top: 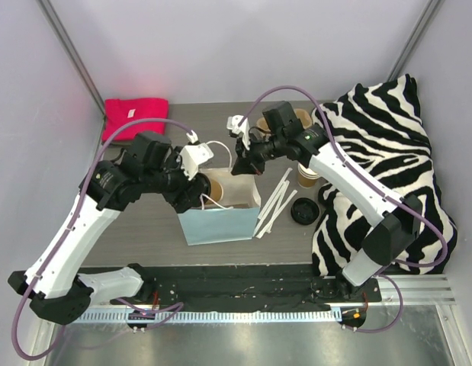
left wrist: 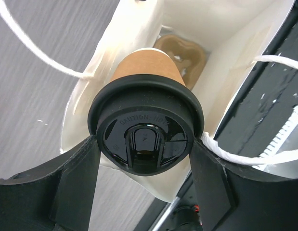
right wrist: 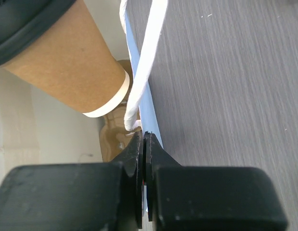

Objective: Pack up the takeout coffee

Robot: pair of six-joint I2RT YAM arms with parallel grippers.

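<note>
My left gripper (left wrist: 145,144) is shut on the takeout coffee (left wrist: 148,91), a tan paper cup with a black lid (left wrist: 145,130), gripping it at the lid. The cup hangs bottom-first in the mouth of the light blue paper bag (top: 218,223). The brown pulp cup carrier (left wrist: 183,52) lies at the bag's bottom. In the top view the cup (top: 213,187) shows at the bag's left end beside my left gripper (top: 196,183). My right gripper (right wrist: 144,137) is shut on the bag's far rim (right wrist: 148,108) by a white handle (right wrist: 141,72). The cup (right wrist: 67,67) hangs just inside.
Another tan cup (top: 306,174) and a loose black lid (top: 304,210) sit right of the bag, with white stir sticks (top: 275,202). A zebra-print cushion (top: 388,160) fills the right side. A pink cloth (top: 135,114) lies at the back left.
</note>
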